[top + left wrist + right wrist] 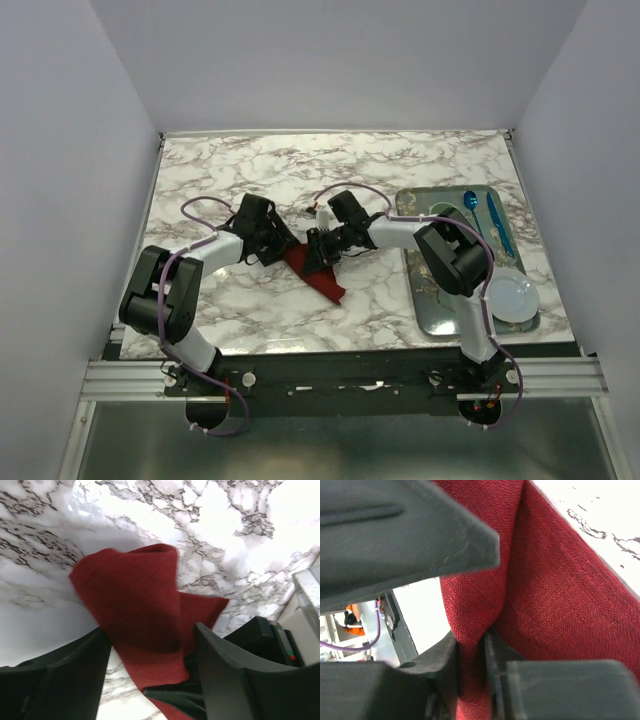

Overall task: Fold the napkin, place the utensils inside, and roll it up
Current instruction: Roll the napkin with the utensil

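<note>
The right gripper (472,655) is clamped on a thin fold of napkin (316,276) while the left gripper (150,630) gapes empty beside it, so a tug might slip the fold free.

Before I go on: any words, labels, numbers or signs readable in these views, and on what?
None can be read.
The napkin is plain; the table and tray carry no lettering.
A small green and red mark on a black part in the left wrist view is too blurred to read.
</note>
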